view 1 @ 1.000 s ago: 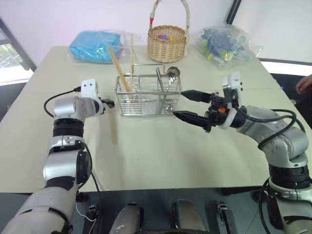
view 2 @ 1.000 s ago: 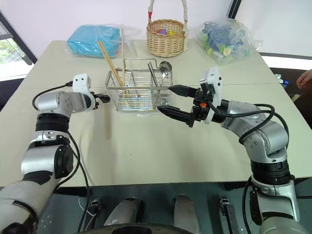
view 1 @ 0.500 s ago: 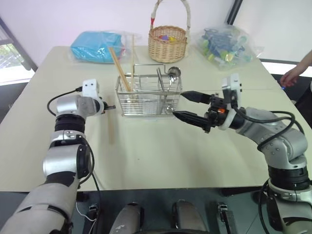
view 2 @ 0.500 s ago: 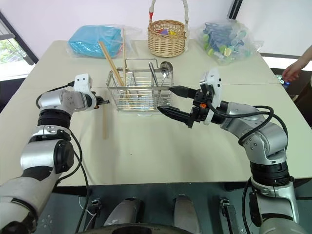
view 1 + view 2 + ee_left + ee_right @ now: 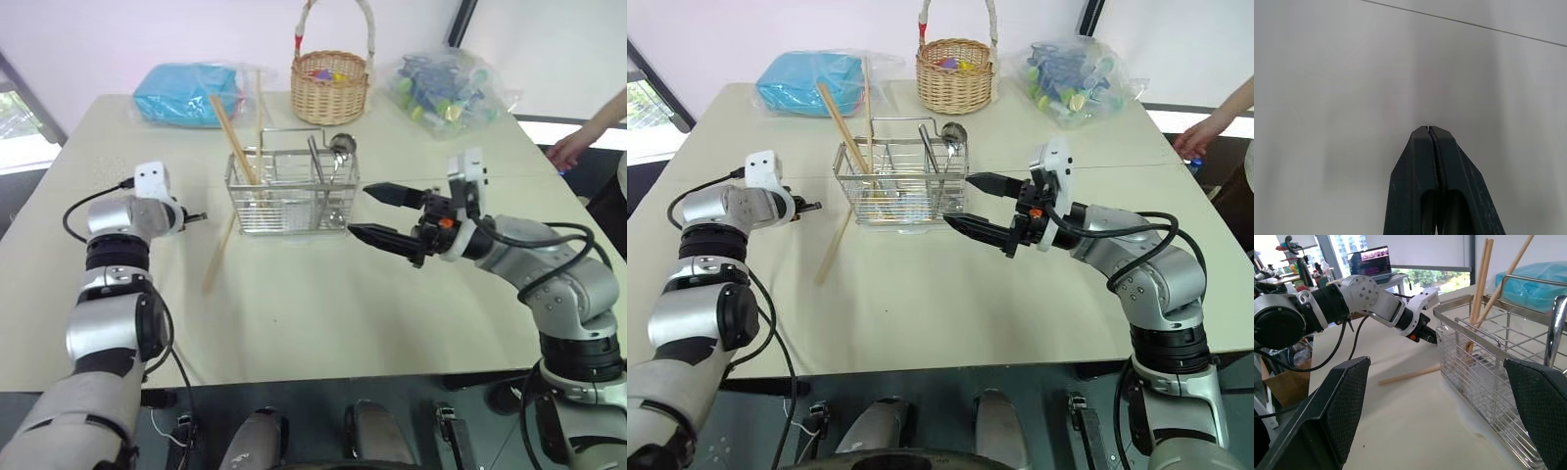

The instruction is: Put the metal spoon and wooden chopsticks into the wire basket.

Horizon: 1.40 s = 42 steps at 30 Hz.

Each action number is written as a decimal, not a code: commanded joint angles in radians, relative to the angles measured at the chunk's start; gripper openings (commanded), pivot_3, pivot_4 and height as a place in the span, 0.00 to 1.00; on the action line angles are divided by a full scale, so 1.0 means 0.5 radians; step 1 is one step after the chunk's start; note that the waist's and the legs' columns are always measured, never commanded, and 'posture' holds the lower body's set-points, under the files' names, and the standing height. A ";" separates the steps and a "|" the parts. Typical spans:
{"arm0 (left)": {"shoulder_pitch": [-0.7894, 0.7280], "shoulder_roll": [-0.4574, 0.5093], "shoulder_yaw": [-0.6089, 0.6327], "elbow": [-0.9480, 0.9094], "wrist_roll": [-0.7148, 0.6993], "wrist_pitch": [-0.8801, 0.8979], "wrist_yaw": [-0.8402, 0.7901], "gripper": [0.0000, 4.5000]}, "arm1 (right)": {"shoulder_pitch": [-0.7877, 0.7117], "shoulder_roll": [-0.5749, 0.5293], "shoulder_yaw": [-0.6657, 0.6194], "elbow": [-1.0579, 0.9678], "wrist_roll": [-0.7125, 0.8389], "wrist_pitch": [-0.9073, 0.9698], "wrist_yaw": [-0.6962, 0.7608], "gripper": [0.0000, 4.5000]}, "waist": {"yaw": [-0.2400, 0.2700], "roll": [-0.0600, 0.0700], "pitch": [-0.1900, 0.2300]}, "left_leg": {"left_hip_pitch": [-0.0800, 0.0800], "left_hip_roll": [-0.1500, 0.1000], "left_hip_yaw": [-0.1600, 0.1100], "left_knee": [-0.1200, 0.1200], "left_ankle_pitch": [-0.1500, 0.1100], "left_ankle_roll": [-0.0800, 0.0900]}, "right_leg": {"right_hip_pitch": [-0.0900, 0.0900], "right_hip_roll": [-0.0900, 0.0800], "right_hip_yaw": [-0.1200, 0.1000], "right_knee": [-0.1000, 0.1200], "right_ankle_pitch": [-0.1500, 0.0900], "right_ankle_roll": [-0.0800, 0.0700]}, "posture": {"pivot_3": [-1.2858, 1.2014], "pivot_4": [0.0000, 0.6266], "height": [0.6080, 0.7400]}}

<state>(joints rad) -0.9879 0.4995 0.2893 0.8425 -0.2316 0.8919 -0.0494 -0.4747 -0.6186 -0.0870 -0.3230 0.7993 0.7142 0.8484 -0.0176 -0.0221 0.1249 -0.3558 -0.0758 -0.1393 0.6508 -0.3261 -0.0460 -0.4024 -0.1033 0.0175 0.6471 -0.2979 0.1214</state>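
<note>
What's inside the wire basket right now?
The wire basket holds wooden chopsticks leaning out of its left end and the metal spoon upright at its right. Another utensil handle stands beside the spoon; its lower end is unclear.

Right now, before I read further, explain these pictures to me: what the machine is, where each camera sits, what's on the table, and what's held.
It is a two-armed humanoid robot. Two pictures come from cameras in its head, looking down at a table. The other two come from cameras on its wrists. On the table stands a wire basket holding chopsticks and a spoon. One loose chopstick lies beside it. Behind are a wicker basket, a blue package and a bag of small items. The left claw is shut on nothing. The right claw is open and empty.
</note>
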 commanded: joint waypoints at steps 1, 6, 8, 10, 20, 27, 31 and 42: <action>0.004 0.046 0.024 -0.075 0.014 0.019 0.019 0.01 | -0.077 -0.008 -0.050 -0.008 0.024 -0.017 0.006 1.00 | 0.000 0.000 0.000 | 0.000 0.000 0.000 0.000 0.000 0.000 | 0.000 0.000 0.000 0.000 0.000 0.000 | 0.52 0.24 1.00; -0.007 0.039 0.034 -0.147 0.012 0.050 0.047 0.01 | -0.076 -0.008 -0.041 0.004 0.015 -0.019 0.018 1.00 | 0.003 -0.001 0.000 | -0.001 0.000 0.000 0.000 0.000 0.000 | 0.000 0.000 0.000 0.000 0.000 0.000 | 0.52 0.24 1.00; -0.013 0.030 0.045 -0.219 -0.002 0.084 0.060 0.01 | -0.070 -0.016 -0.043 -0.002 0.019 -0.010 0.023 1.00 | 0.004 -0.001 0.000 | -0.002 0.000 -0.001 0.000 0.000 0.000 | -0.001 0.000 0.000 0.000 0.000 0.000 | 0.52 0.24 1.00; -0.020 0.020 0.066 -0.310 -0.029 0.129 0.063 0.12 | -0.075 -0.019 -0.046 -0.007 0.026 0.000 0.020 1.00 | 0.003 -0.001 0.000 | -0.002 -0.001 -0.001 0.000 0.000 0.000 | -0.002 -0.001 0.000 0.000 0.000 0.000 | 0.52 0.24 1.00; -0.124 -0.125 -0.030 -0.686 -0.203 0.572 -0.166 0.60 | -0.044 -0.008 -0.054 -0.024 0.025 0.002 -0.008 1.00 | 0.008 -0.001 0.000 | -0.003 -0.002 -0.002 0.001 0.000 0.000 | -0.001 -0.001 0.000 0.000 0.000 0.000 | 0.52 0.24 1.00; -0.029 -0.229 -0.214 -0.685 -0.165 0.605 -0.305 0.60 | -0.053 -0.008 -0.058 -0.022 0.028 0.008 -0.030 1.00 | 0.000 -0.001 0.000 | -0.001 -0.001 0.000 0.000 0.000 0.000 | -0.001 0.000 0.000 0.000 0.000 0.000 | 0.52 0.24 1.00; 0.004 -0.228 -0.298 -0.573 -0.104 0.549 -0.351 0.60 | -0.044 -0.006 -0.070 -0.030 0.035 0.008 -0.051 1.00 | 0.010 -0.001 0.000 | -0.002 -0.001 0.000 0.001 0.000 0.000 | -0.001 -0.001 0.000 0.000 0.000 0.000 | 0.52 0.24 1.00; 0.021 -0.213 -0.390 -0.392 -0.009 0.463 -0.484 0.60 | -0.036 0.023 -0.091 -0.036 0.046 -0.009 -0.114 1.00 | 0.012 -0.001 -0.001 | 0.002 -0.001 -0.001 0.001 0.000 0.000 | 0.003 -0.001 0.000 0.000 0.000 0.000 | 0.52 0.24 1.00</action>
<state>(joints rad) -0.9779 0.3925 0.1104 0.6181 -0.2478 1.1224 -0.2842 -0.4908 -0.6082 -0.1032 -0.3112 0.8072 0.7210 0.7938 -0.0116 -0.0224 0.1246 -0.3548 -0.0765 -0.1397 0.6513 -0.3261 -0.0461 -0.4005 -0.1037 0.0176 0.6469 -0.2979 0.1214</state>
